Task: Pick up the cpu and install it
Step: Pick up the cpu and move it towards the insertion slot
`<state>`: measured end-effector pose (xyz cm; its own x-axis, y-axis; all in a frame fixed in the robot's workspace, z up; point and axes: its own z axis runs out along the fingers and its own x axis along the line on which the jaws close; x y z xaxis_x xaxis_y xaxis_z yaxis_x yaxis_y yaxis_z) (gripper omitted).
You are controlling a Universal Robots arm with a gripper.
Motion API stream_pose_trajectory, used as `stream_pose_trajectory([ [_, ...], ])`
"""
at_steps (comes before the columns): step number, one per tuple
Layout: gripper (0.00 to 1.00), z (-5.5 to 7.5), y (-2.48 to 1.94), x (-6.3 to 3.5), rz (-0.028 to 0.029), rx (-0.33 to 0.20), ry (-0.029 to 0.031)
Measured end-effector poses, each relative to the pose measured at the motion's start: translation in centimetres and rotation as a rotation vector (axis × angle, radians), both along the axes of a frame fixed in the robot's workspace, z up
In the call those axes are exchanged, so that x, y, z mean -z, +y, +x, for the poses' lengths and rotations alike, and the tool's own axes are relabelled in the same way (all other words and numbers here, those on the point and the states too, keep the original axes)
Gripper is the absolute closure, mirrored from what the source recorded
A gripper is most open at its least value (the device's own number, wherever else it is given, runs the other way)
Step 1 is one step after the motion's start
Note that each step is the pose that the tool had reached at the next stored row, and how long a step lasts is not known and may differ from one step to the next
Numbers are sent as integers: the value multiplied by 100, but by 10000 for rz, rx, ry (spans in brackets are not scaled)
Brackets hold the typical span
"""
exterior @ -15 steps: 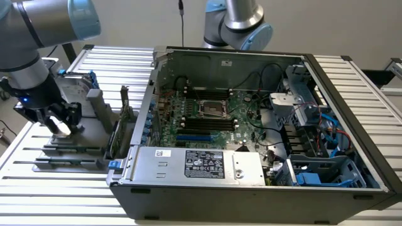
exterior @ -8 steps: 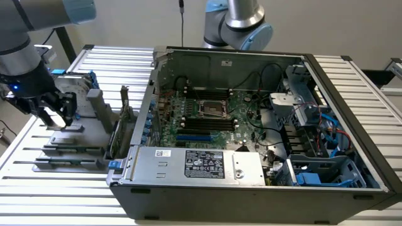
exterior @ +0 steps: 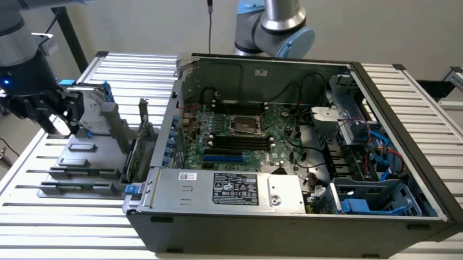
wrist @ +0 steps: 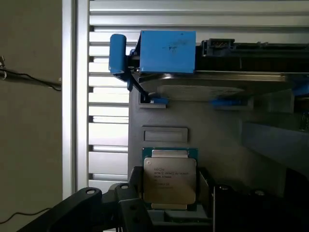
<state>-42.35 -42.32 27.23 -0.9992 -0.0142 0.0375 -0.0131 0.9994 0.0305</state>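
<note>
The cpu (wrist: 169, 180), a flat square chip with a dull silver printed top and a thin green rim, sits between the dark fingers (wrist: 134, 195) of my gripper (wrist: 171, 193). The jaws stand against its two opposite sides, shut on it. It is lifted off the grey holder tray (wrist: 217, 125). In the exterior view my gripper (exterior: 62, 122) hangs over the far end of that tray (exterior: 79, 162), at the exterior view's left, beside the open computer case (exterior: 289, 219). The motherboard's empty socket (exterior: 244, 125) lies in the case's middle.
A silver hard drive in a blue bracket (wrist: 166, 50) stands at the tray's far end. A small recess (wrist: 165, 134) lies in the tray beside the cpu. The labelled power-supply box (exterior: 224, 189) fills the case's near side. Cables and blue drive bays (exterior: 365, 203) crowd its right. The slatted table (exterior: 72, 216) carries everything.
</note>
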Motion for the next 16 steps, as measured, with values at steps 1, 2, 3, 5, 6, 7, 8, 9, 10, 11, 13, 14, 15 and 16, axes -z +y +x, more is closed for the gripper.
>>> stream_pose_trajectory([
  [1,45,16,0,-45,-1,-1,3],
  [2,45,39,0,-93,0,-6,2],
  [3,45,68,0,-137,4,-14,1],
  [5,45,140,0,-228,17,-34,9],
  [6,45,179,0,-273,27,-43,13],
  [7,45,218,0,-317,38,-53,18],
  [8,45,262,0,-367,51,-66,24],
  [9,45,301,0,-410,63,-76,28],
  [10,45,342,0,-457,76,-87,34],
  [11,45,382,0,-502,87,-98,38],
  [13,45,462,0,-592,112,-120,47],
  [14,45,502,0,-636,126,-131,51],
  [15,45,544,0,-683,140,-142,55],
  [16,45,583,0,-727,152,-153,59],
])
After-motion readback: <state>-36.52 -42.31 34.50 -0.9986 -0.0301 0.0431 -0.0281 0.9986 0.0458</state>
